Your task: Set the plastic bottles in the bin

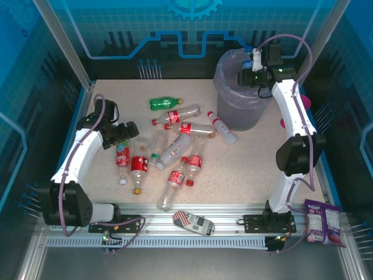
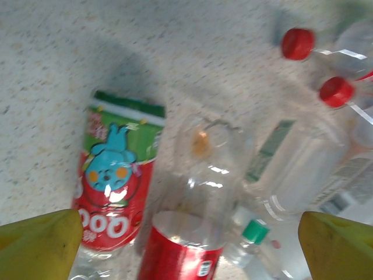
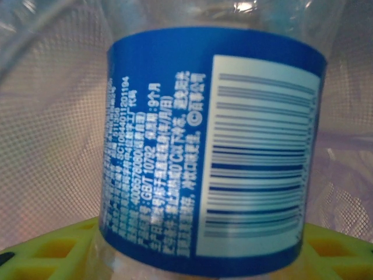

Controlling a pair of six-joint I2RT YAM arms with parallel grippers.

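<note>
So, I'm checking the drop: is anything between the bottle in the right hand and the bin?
Nothing visible does. The right hand grips the blue-labelled bottle over the open mouth of the bin, with the lilac liner behind it.

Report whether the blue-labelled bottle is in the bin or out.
Out, held: the right gripper grips the blue-labelled bottle above the bin, whose lilac bag shows behind it.

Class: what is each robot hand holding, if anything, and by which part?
The right hand grips a blue-labelled bottle by its labelled body, above the bin. The left hand is open, holding nothing.
</note>
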